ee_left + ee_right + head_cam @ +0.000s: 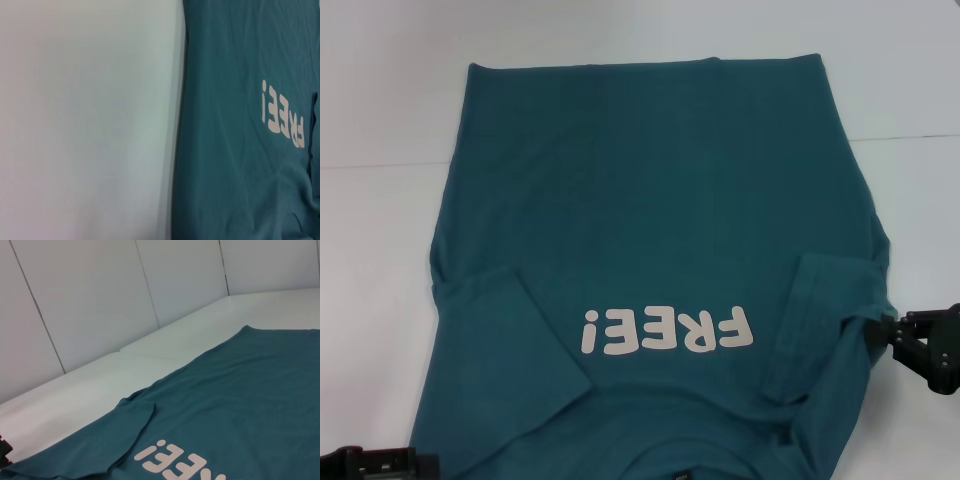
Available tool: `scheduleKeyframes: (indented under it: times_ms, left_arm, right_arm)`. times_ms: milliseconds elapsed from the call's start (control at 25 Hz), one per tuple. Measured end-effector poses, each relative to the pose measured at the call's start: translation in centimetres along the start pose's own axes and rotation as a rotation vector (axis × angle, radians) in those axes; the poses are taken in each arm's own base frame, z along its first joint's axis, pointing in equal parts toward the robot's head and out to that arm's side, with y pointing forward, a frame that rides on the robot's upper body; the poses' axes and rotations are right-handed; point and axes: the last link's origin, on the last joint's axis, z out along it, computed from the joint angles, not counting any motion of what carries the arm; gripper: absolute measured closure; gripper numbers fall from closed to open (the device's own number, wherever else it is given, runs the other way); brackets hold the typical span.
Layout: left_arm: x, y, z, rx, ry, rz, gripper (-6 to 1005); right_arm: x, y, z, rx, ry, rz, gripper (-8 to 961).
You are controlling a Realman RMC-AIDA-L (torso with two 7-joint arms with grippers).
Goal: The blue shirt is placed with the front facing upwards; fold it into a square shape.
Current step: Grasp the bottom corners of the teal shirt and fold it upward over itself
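Note:
The blue shirt [650, 200] lies flat and front up on the white table, its collar toward me and the white "FREE!" lettering [668, 330] on top. Both short sleeves are folded inward onto the body, the left sleeve [510, 330] and the right sleeve [815, 320]. My right gripper [892, 333] sits at the shirt's right edge, by the folded right sleeve and touching the cloth. Low at the near left corner of the table, my left gripper [380, 465] rests just outside the shirt's edge. The left wrist view shows the shirt [235, 150], and the right wrist view shows the shirt [240, 390] with its folded sleeve [125, 440].
Bare white table [380, 200] lies on both sides of the shirt and beyond its hem. A seam in the tabletop [380, 162] runs across the far part. White wall panels [125, 290] stand behind the table's far edge.

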Motion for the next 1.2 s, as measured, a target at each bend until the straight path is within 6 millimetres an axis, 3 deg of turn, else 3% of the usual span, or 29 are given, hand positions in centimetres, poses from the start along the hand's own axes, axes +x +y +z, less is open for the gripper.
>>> scheduleKeyframes:
  times_ms: [480, 720, 840, 1200]
  left_arm:
    - [0.43, 0.15, 0.44, 0.022, -0.007, -0.004, 96]
    - [0.65, -0.06, 0.74, 0.056, -0.007, -0.008, 206]
    - [0.81, -0.18, 0.75, 0.071, 0.001, -0.007, 432]
    - [0.97, -0.23, 0.88, 0.087, 0.001, 0.002, 623]
  right_arm:
    - [-0.28, -0.13, 0.06, -0.001, -0.003, -0.007, 922]
    - [-0.45, -0.16, 0.20, -0.003, -0.006, -0.011, 922]
    - [-0.46, -0.17, 0.20, -0.003, -0.006, -0.011, 922]
    - [-0.51, -0.19, 0.37, -0.006, -0.010, -0.008, 923]
